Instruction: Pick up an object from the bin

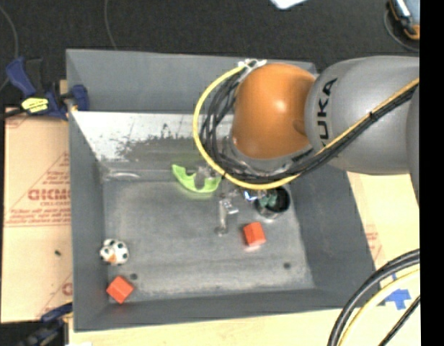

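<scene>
My gripper [223, 222] hangs below the orange-covered wrist, near the middle of the bin floor. A red cube [253, 234] lies just to its right, close by but apart from it. A lime-green curved plastic piece [194, 179] rests behind and to the left of the gripper, near the back wall. A dark round thing [272, 202] sits to the right, partly hidden under the wrist.
A small black-and-white ball [114, 251] lies at the front left of the floor, and an orange-red cube [120, 289] sits in the front left corner. The arm and its cables cover the bin's back right part.
</scene>
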### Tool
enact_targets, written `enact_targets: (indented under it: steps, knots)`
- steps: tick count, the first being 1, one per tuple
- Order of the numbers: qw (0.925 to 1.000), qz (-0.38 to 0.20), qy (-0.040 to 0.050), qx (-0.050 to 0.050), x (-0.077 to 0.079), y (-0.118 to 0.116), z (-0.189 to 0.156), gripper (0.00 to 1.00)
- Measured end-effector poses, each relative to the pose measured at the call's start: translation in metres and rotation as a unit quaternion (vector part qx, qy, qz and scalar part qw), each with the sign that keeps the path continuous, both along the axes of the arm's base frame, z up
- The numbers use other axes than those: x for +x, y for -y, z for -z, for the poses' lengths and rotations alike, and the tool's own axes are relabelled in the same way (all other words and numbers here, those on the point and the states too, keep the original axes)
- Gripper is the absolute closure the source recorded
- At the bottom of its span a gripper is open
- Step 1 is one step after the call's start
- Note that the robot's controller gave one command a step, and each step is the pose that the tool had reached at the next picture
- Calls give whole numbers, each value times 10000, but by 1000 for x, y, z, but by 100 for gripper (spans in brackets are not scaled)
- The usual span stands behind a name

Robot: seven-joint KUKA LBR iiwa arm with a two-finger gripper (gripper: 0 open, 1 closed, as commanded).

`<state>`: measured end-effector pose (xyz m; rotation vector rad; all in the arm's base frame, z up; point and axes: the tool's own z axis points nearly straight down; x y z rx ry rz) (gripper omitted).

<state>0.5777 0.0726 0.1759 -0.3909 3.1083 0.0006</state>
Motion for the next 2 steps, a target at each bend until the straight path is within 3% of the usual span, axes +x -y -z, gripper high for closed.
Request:
enact_targets:
  steps: [1,2]
  knots:
    - [9939,1105,-32,0,-25,28,29,0]
    - [9997,-263,15,-6,-11,88,29,0]
